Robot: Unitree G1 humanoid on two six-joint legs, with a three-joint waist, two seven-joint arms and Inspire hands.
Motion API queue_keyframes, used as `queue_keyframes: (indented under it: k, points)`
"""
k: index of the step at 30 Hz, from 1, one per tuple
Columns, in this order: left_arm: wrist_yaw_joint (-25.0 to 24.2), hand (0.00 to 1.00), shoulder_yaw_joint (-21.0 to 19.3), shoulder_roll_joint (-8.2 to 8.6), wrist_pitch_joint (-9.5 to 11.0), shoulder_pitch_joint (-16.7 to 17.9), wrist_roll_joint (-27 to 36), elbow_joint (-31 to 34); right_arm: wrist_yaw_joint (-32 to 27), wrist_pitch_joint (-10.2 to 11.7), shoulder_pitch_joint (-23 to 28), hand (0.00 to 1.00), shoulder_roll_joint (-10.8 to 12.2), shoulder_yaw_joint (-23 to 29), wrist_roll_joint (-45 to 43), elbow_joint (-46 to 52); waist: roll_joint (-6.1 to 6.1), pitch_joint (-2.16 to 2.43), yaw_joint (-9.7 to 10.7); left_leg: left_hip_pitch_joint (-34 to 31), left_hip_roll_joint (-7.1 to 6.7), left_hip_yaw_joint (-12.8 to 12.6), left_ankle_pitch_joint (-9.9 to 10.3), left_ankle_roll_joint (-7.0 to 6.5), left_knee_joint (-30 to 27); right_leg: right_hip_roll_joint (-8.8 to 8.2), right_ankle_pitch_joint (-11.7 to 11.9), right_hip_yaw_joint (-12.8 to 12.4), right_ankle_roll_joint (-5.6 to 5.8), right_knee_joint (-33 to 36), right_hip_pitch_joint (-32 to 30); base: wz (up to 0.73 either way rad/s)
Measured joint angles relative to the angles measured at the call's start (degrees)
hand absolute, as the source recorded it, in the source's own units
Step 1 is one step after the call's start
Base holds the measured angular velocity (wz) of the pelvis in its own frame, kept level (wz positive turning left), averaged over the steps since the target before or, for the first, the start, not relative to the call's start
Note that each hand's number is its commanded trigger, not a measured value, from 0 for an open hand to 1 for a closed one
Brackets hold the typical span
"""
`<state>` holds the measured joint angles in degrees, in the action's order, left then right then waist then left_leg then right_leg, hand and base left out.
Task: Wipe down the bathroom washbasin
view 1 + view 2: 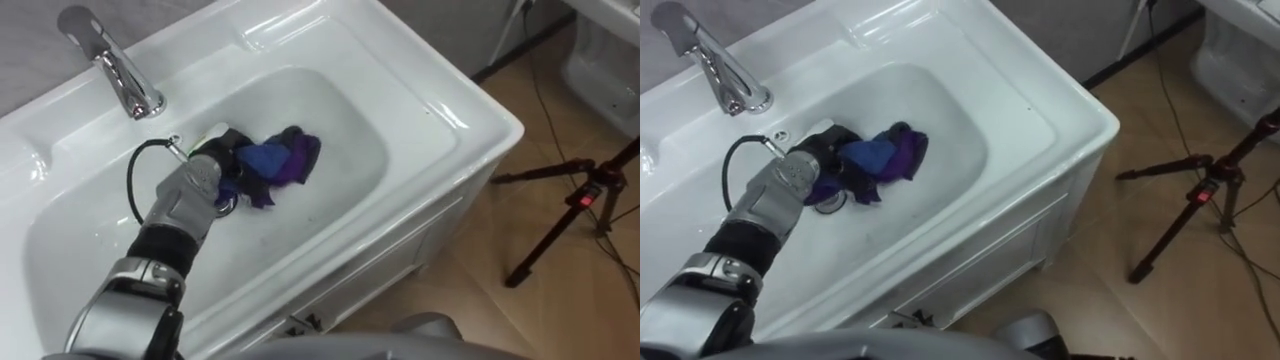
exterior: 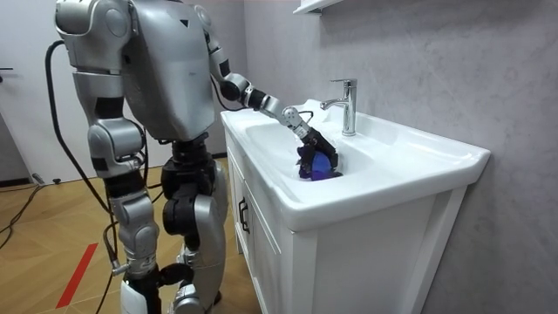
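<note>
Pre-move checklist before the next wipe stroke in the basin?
1. Left hand at the cloth: ok.
2. Grip on the cloth: cannot tell, the cloth hides it.
3. Cloth inside the basin bowl: ok.
4. Cloth spread flat for wiping: not ok, it is bunched.
5. Faucet clear of the hand: ok, it stands apart behind it.
6. Right hand out of the basin: ok, it hangs at the robot's side.

White basin (image 1: 340, 110), blue and purple cloth (image 1: 285, 160), possibly two pieces, bunched in its bowl
</note>
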<state>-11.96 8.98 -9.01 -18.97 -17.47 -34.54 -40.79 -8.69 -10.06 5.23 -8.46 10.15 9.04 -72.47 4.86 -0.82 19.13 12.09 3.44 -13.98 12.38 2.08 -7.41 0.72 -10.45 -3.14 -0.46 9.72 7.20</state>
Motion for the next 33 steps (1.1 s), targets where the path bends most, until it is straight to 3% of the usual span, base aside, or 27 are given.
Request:
queue_keyframes:
  k: [4,9,11,12,15,23,28,33]
  points:
    - [0.33,1.00,-1.71,-0.16,2.28,1.48,0.01,-2.09,-0.43,-0.05,0.57,0.00,-0.07,0.06,-1.80,-0.13,-1.37,0.11,-2.37,1.13,-0.07,-0.63,0.01,0.00,-0.05,0.08,-0.42,-0.44,-0.03,-0.18,1.03,-0.05]
    - [1.45,1.00,-3.33,-0.14,4.42,4.50,-0.23,-1.86,-1.76,-0.13,0.72,0.00,-0.27,0.06,-3.65,-0.13,-1.38,0.15,-4.15,1.33,-0.03,-1.14,0.01,0.00,-0.48,0.08,-0.83,-0.44,0.25,0.26,0.76,0.04]
    - [1.57,1.00,-4.04,-0.10,5.20,5.17,-1.83,-1.82,-1.67,-0.12,0.67,0.00,-0.07,0.06,-5.07,-0.37,-1.47,0.35,-4.57,1.29,-0.04,-0.97,0.00,-0.01,-0.48,0.00,-0.77,-0.02,0.30,0.39,0.75,0.09]
    - [1.76,1.00,-4.32,-0.07,5.37,5.73,-2.77,-1.75,-1.48,-0.31,0.66,0.00,-0.05,0.06,-5.30,-0.72,-1.47,0.68,-4.99,1.33,-0.05,-0.90,0.00,-0.01,-0.48,-0.02,-0.70,0.00,0.30,0.40,0.78,0.00]
    - [2.82,1.00,-5.56,0.00,5.48,7.10,-3.94,-1.75,-1.08,-1.84,0.69,0.00,0.03,0.09,-6.50,-1.10,-1.47,1.33,-5.46,1.64,-0.07,-0.89,0.00,-0.01,-0.44,-0.01,-0.47,-0.01,0.28,0.37,1.10,0.00]
    - [7.53,1.00,-7.90,-0.18,5.59,9.68,-5.67,-1.80,-1.12,-4.81,0.99,0.00,0.09,0.68,-12.49,-0.98,-1.59,1.35,-5.68,2.55,0.02,-0.90,0.00,-0.01,-0.29,0.16,-0.64,-0.05,0.04,0.50,1.83,-0.02]
    - [12.40,1.00,-9.01,-2.75,5.60,11.46,-8.87,-1.81,-1.23,-5.99,1.13,0.00,-0.15,1.28,-13.83,-0.45,-1.74,1.40,-8.82,2.47,0.37,-0.93,0.00,0.00,-0.29,0.46,-0.81,-0.03,-0.33,1.05,1.18,-0.04]
    - [15.77,1.00,-9.24,-2.96,5.62,12.39,-8.95,-1.80,-1.17,-5.73,0.56,0.00,-0.51,2.66,-14.06,0.16,-1.38,1.64,-10.40,2.38,0.36,-0.86,0.00,0.00,-0.23,0.43,-0.77,-0.07,-0.36,0.93,1.04,-0.02]
